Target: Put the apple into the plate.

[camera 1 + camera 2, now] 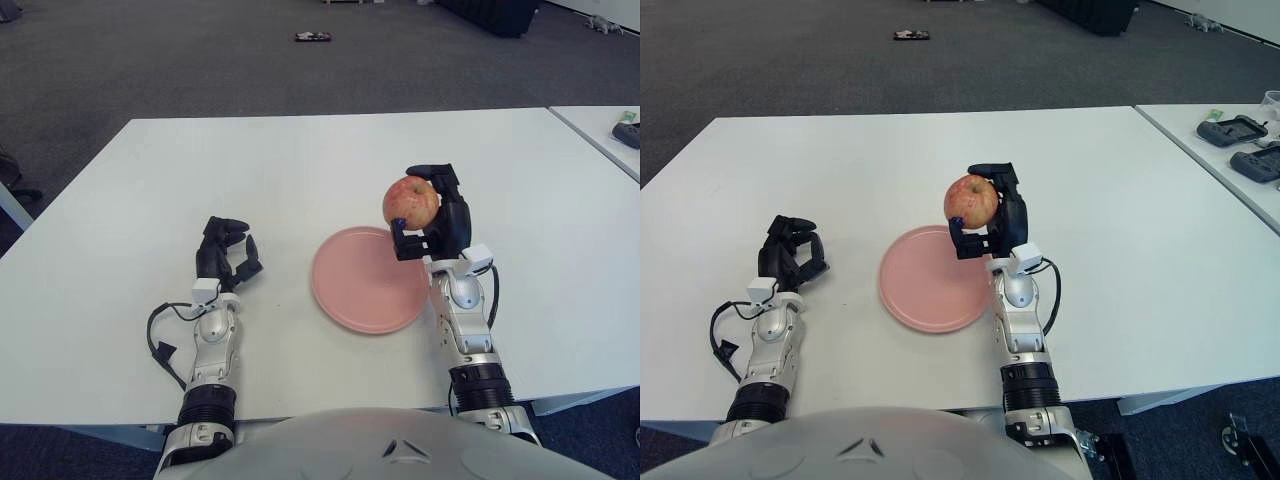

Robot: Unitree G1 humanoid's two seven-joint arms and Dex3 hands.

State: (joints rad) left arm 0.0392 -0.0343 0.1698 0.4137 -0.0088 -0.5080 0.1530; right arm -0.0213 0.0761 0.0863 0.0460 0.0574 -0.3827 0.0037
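A red-yellow apple (410, 200) is held in my right hand (428, 215), whose fingers are curled around it. The hand holds it in the air over the far right rim of a pink plate (360, 285) that lies on the white table. In the right eye view the apple (971, 200) shows above the plate's (930, 285) upper right edge. My left hand (226, 252) shows to the left of the plate, fingers curled and holding nothing.
The white table (300, 160) extends far beyond the plate. A second table (1230, 135) at the right carries dark devices. A small dark object (312, 38) lies on the grey carpet behind.
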